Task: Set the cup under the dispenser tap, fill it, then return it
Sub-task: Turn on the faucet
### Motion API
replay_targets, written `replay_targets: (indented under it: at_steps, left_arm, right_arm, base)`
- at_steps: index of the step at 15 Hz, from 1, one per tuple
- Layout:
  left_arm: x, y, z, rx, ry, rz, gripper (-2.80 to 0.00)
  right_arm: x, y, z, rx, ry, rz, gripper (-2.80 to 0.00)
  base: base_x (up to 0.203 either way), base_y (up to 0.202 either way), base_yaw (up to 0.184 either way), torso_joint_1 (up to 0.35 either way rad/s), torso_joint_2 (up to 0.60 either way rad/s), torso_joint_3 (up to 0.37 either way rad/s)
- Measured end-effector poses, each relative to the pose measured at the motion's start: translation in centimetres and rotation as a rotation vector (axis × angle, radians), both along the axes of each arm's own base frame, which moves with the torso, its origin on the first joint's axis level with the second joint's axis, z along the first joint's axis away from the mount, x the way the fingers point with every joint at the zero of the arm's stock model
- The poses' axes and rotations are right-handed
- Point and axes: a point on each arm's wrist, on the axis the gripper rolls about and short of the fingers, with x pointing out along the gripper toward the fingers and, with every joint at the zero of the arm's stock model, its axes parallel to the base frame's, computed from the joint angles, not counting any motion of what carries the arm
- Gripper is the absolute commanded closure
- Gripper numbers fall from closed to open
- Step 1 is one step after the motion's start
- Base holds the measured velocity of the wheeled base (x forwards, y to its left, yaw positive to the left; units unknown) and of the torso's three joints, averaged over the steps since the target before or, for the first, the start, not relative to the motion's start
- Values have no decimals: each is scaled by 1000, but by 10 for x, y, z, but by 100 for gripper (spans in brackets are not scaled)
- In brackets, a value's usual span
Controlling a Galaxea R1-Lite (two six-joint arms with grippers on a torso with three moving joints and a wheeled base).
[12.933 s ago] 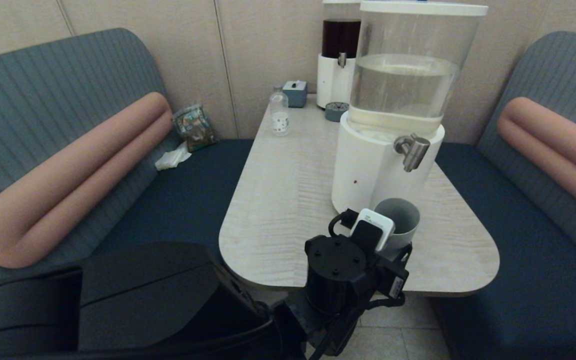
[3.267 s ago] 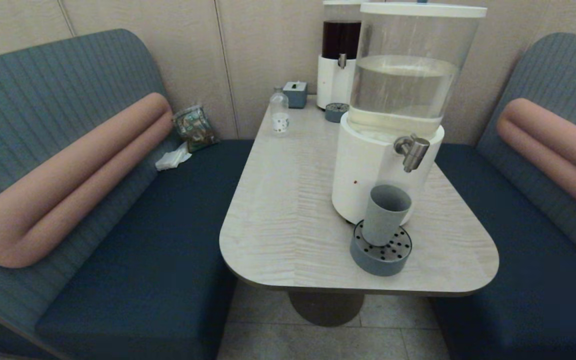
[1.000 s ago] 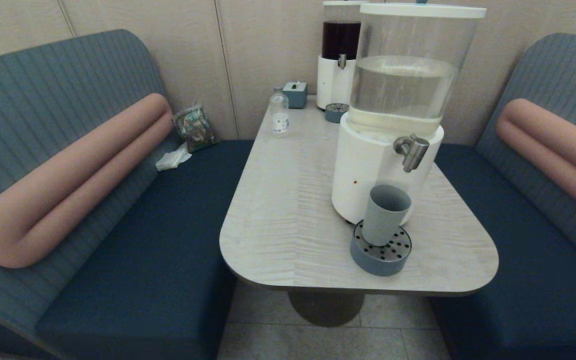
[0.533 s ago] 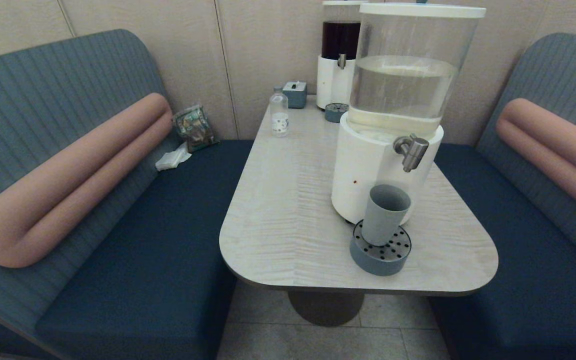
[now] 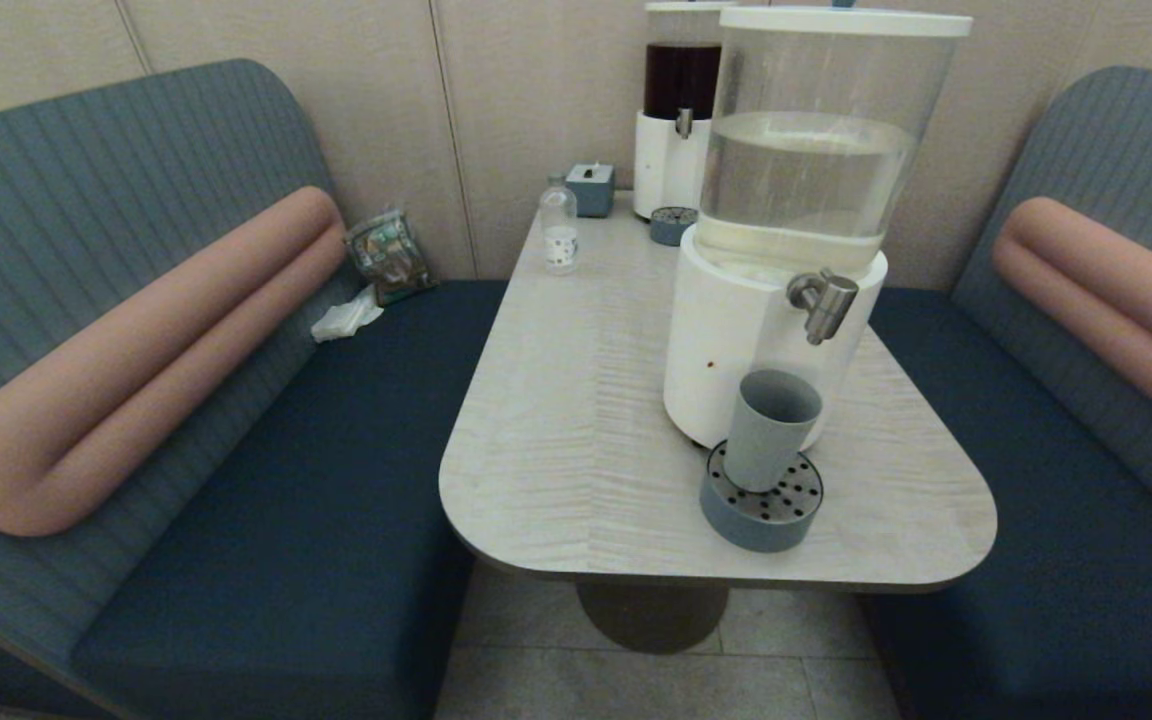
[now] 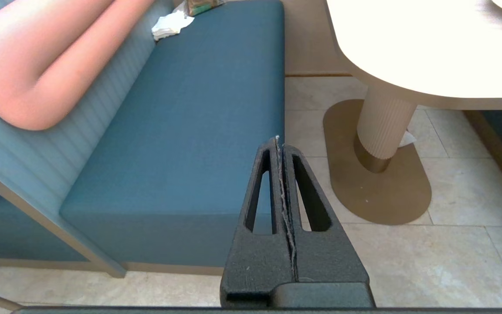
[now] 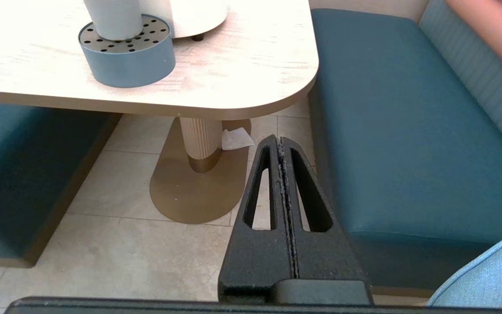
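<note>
Now your cup [image 5: 771, 428] sits on the drip tray [image 5: 762, 500], well apart from both pinched-closed grippers: left gripper [image 6: 280, 146], right gripper [image 7: 279, 144], parked low off the table.

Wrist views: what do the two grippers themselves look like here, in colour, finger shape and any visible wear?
Both look alike. The left gripper and the right gripper are matte black with a grainy surface. Each has two fingers that taper to a narrow tip, each finger pierced by a long slot with rounded ends. Pale fuzz or lint lines the seam between the fingers. No cables, labels or markings show, and the head view shows neither arm.
</note>
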Motion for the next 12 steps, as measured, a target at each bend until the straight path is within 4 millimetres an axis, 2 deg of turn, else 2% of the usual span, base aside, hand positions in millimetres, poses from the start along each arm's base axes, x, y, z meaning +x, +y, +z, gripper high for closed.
replay_targets:
  at_steps: [6, 8, 12]
  left_arm:
    - [0, 0, 0, 0, 0, 0, 0]
    - [0, 0, 0, 0, 0, -1, 0]
    - [0, 0, 0, 0, 0, 0, 0]
  right_arm:
    - [-2, 0, 4, 13, -6, -5, 0]
    - [-9, 0, 23, 12, -43, 4, 0]
    - [-36, 2, 75, 13, -78, 78, 0]
  base:
    - [0, 0, 0, 0, 0, 0]
    - [0, 0, 0, 0, 0, 0]
    - [0, 0, 0, 0, 0, 0]
